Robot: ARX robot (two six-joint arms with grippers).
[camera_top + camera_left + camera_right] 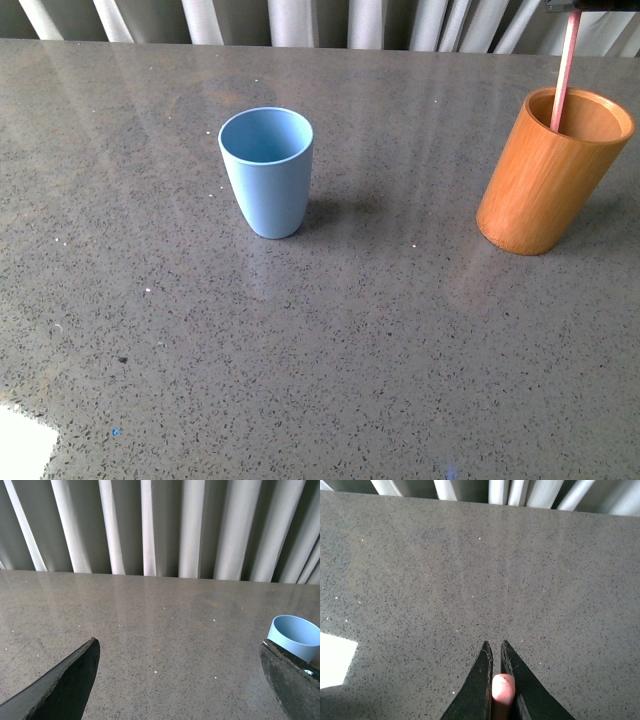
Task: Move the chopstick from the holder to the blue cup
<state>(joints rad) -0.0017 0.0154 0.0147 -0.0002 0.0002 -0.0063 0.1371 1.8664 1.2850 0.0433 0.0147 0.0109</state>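
Pink-red, the chopstick (565, 70) stands in the upper right of the front view. Its lower end is inside the holder (545, 180) and its upper part runs to the frame's top edge. My right claw (495, 647) is pinched almost closed on the chopstick's rounded end, with a dark finger pressed against each side of it. The orange-brown holder stands near the right edge of the frame on the grey speckled worktop (350, 350). The blue cup (267, 175) stands upright left of centre, mouth up, well apart from the holder. My left claw (178, 641) is spread wide and grips nothing. The blue cup shows just beside one of its fingers, and a pale pleated curtain (192, 525) hangs beyond the worktop's far edge.
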